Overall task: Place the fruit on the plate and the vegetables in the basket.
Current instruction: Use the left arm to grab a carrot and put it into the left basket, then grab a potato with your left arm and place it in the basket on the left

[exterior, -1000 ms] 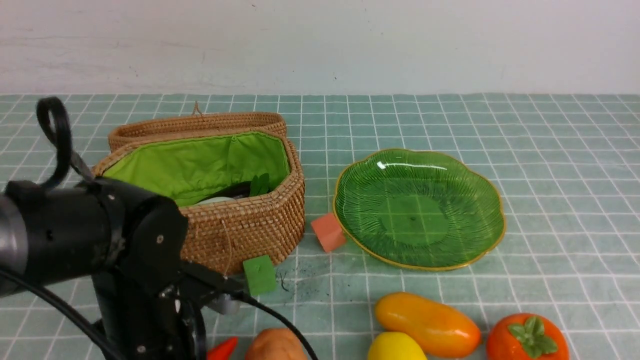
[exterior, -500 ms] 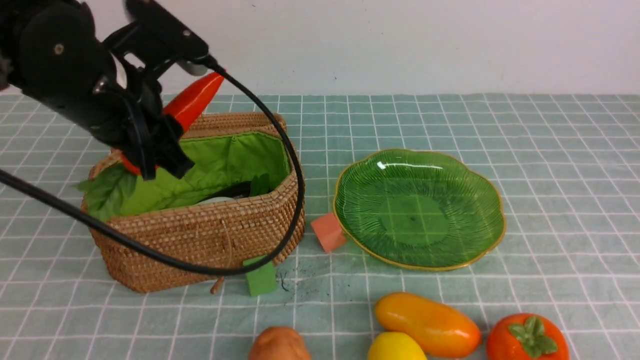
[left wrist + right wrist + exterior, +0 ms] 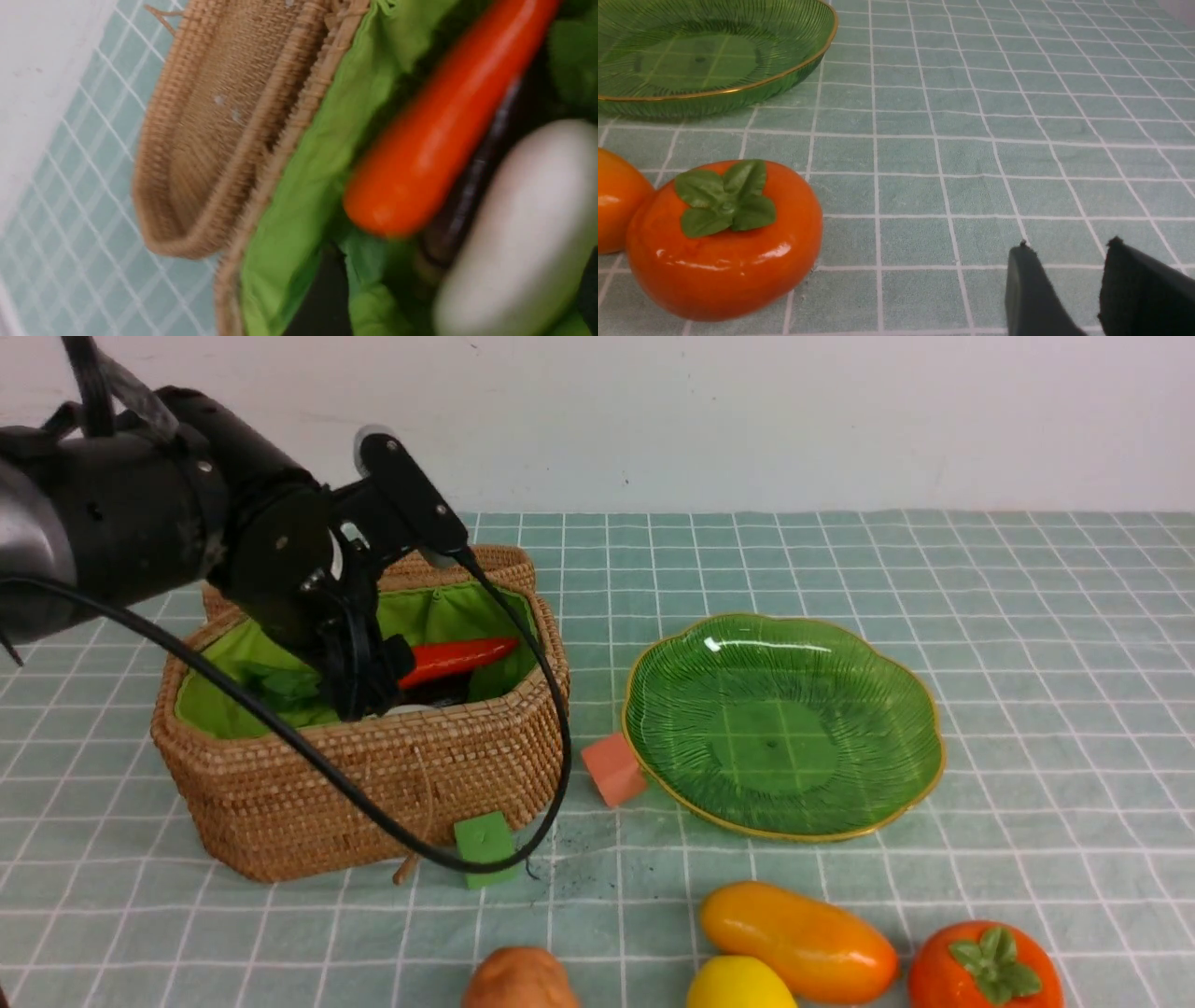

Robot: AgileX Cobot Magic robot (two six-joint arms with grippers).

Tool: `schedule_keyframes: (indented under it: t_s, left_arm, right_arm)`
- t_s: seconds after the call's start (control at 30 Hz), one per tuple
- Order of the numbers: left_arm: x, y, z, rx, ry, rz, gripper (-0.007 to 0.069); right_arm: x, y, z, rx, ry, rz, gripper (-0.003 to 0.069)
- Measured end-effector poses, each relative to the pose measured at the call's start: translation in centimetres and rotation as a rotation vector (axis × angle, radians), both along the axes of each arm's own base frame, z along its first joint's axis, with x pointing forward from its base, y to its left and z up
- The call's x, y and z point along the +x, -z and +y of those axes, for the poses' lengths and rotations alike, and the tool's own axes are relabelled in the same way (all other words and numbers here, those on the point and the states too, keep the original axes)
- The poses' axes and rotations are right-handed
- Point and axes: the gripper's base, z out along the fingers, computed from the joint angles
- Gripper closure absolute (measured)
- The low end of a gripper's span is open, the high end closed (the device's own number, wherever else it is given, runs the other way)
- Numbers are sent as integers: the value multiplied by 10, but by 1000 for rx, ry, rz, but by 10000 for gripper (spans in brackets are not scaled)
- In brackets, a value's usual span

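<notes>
Front view: the left gripper (image 3: 369, 683) hangs in the basket (image 3: 373, 784) beside the carrot (image 3: 457, 656); apart or together cannot be told. The right gripper (image 3: 1068, 242) stands apart, empty. The persimmon (image 3: 985, 966) sits by the table's (image 3: 1027, 616) near edge.

The left arm (image 3: 121, 546) is built as a thick cylinder, glossy black with a grey sheen along one end, and small pale screws (image 3: 279, 539) are set into its housing. A flat black bracket (image 3: 411, 504) topped by a silvery disc is fitted at the wrist, and a thick black cable (image 3: 308, 758) is looped from it. The right gripper (image 3: 1068, 245) is shown only as two matte dark fingers (image 3: 1029, 294) with rough-edged tips.
</notes>
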Motion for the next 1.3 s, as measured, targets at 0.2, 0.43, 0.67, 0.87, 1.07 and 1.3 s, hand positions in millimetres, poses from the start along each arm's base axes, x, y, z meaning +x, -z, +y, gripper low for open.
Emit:
schedule_keyframes:
  t_s: [0.2,0.43,0.67,0.87,1.07,1.3]
  left_arm:
    - [-61,-53,8,-428,-339,154,28]
    - [-128,-4,-15,-553,-529,633,63]
    - [-135,37,-49,-705,-661,623,63]
    - [-117,80,-60,-641,-810,672,63]
    - [-102,107,-81,-712,-829,735,68]
    - [-103,102,-81,-704,-762,729,78]
  right_arm:
    - [0,0,0,0,0,0,417]
    - [0,0,0,0,0,0,417]
    - [0,0,0,0,0,0,417]
    - [0,0,0,0,0,0,417]
    - [0,0,0,0,0,0,417]
    - [0,0,0,0,0,0,417]
